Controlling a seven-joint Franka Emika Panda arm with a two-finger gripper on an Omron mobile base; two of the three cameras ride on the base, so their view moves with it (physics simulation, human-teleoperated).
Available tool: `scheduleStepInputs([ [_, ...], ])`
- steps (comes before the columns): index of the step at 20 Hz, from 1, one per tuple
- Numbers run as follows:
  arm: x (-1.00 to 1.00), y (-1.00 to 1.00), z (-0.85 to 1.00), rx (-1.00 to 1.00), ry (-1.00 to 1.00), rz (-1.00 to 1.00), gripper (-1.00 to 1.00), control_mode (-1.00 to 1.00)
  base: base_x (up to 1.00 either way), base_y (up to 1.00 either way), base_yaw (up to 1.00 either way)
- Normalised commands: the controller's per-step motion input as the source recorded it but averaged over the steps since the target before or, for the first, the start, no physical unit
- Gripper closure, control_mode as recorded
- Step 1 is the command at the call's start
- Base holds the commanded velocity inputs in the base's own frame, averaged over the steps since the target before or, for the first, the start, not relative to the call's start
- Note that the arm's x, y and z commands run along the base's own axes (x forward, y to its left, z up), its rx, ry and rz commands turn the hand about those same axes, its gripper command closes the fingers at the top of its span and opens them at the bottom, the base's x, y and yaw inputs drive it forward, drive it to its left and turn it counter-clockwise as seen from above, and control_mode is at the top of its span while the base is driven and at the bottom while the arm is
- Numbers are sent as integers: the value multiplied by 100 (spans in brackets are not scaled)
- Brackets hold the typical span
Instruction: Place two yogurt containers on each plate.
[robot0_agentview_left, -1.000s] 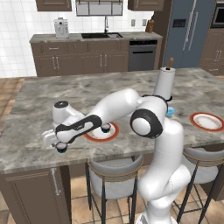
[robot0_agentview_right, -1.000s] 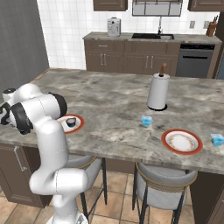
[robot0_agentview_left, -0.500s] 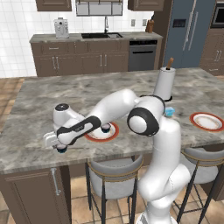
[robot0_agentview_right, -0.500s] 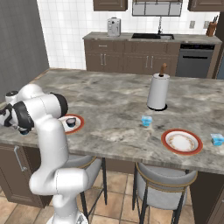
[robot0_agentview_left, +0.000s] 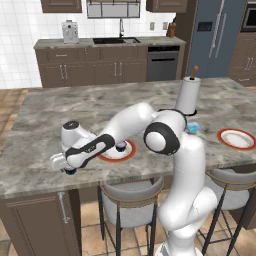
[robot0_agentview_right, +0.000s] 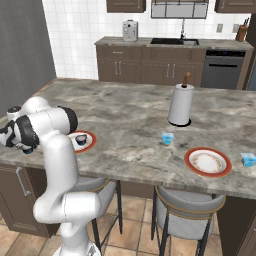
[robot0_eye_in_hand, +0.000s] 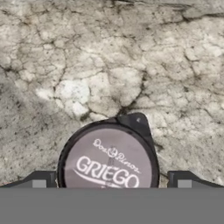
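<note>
A dark navy yogurt cup (robot0_eye_in_hand: 109, 161) with a pale "GRIEGO" lid stands on the marble counter near its front left edge. My gripper (robot0_eye_in_hand: 110, 183) hangs just above the cup, open, with one fingertip on each side of it and a gap to both. From the base, the gripper (robot0_agentview_left: 66, 167) covers most of that cup (robot0_agentview_left: 70, 172) (robot0_agentview_right: 27, 149). The left plate (robot0_agentview_left: 129, 151) (robot0_agentview_right: 90, 142) holds the second navy cup (robot0_agentview_left: 121, 146) (robot0_agentview_right: 80, 141). One light blue cup (robot0_agentview_left: 192, 128) (robot0_agentview_right: 167, 138) sits mid-counter, another (robot0_agentview_right: 247, 159) lies right of the empty right plate (robot0_agentview_left: 236, 138) (robot0_agentview_right: 207, 161).
A tall white paper-towel roll (robot0_agentview_left: 188, 95) (robot0_agentview_right: 181, 104) stands behind the mid-counter blue cup. Bar stools (robot0_agentview_left: 129, 197) are tucked under the counter's front edge. The counter's front edge (robot0_agentview_left: 30, 186) runs close below the gripper.
The hand has dropped a little and shifted slightly right, closer over the navy cup by the counter's front edge. Cups and plates have not moved.
</note>
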Motion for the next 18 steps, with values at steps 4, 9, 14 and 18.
scheduleStepInputs([
  [4, 0, 0, -12, 0, 0, 0, -100, -100, 0, 0, 0],
  [9, 8, 2, -17, 0, 0, 0, -100, -100, 0, 0, 0],
  [14, 3, 1, -4, 0, 0, 0, -100, -100, 0, 0, 0],
  [18, 0, 0, 0, 0, 0, 0, 100, -100, 0, 0, 0],
])
